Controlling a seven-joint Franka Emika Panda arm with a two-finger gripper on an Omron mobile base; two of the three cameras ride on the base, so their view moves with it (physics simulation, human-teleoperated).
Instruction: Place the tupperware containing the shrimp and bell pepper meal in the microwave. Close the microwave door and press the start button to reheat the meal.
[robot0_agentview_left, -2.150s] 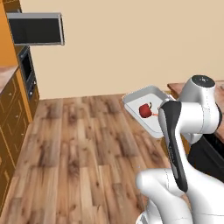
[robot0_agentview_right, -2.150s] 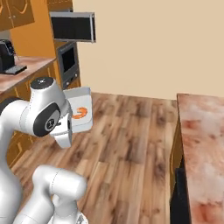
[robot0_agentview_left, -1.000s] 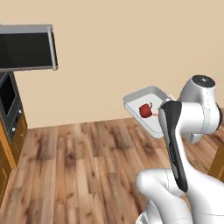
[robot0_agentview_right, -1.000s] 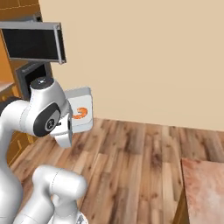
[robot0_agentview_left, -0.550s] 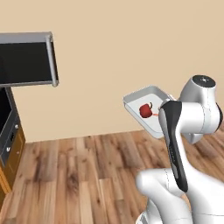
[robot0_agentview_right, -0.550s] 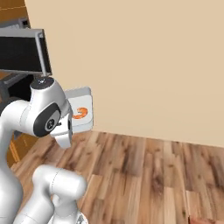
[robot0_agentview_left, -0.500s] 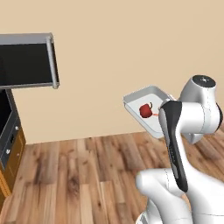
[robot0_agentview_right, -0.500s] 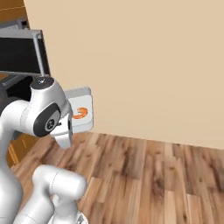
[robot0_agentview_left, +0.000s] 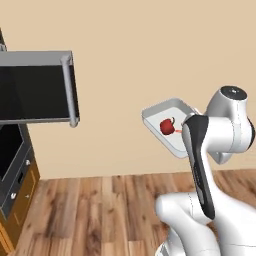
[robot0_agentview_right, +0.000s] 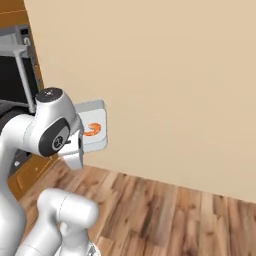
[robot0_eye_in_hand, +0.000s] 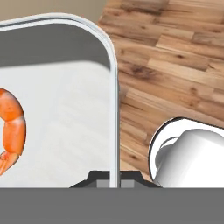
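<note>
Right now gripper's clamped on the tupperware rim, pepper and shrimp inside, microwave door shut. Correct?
Not quite: the microwave door is swung open, as the left base view shows. The rest holds: gripper shut on the tupperware rim, bell pepper and shrimp inside.

White robot arm folded upright, its elbow bent and its forearm reaching forward at about shoulder height. The gripper (robot0_eye_in_hand: 114, 177) sits at the far end of the arm, and its two dark fingers are nearly closed, pinching the thin rim of the tupperware (robot0_eye_in_hand: 114, 100).
</note>
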